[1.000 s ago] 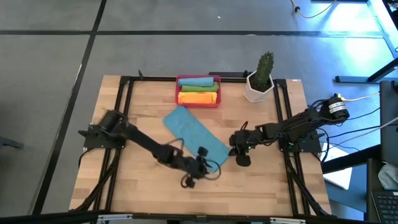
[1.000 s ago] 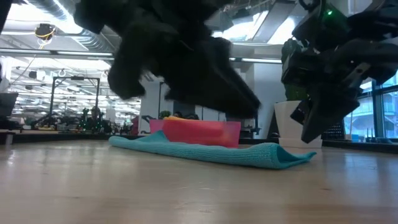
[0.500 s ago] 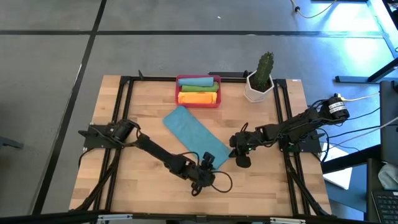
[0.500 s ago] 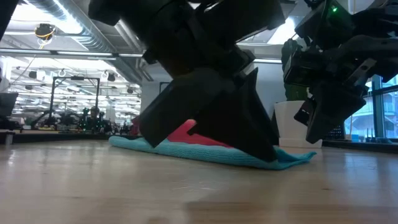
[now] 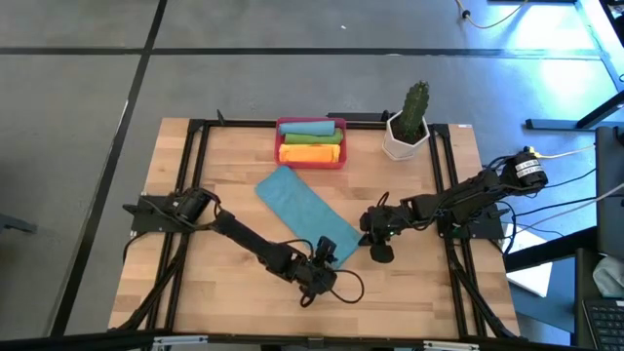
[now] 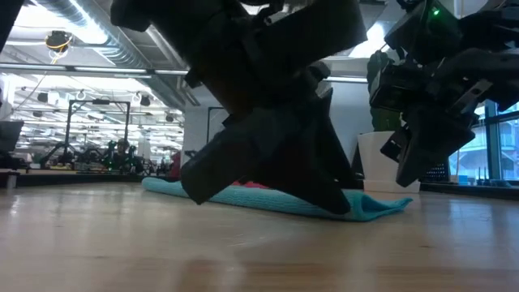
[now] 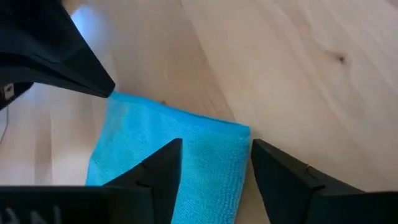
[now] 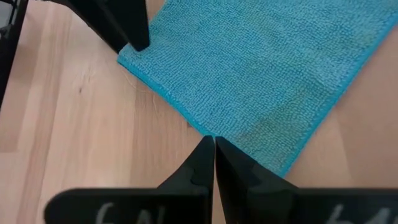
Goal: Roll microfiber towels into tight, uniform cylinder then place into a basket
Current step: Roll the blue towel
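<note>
From above, the flat teal-blue microfiber towel (image 5: 304,208) lies diagonally just before the red plastic basket (image 5: 311,142). In its wrist view, the left gripper (image 7: 214,165) gapes over the towel's end, holding nothing. The right gripper (image 8: 214,155) is closed and empty at the towel's edge.

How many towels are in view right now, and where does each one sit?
4: teal towel, green towel and orange towel rolled in the red basket; blue towel flat on the table. More may hide beneath.
</note>
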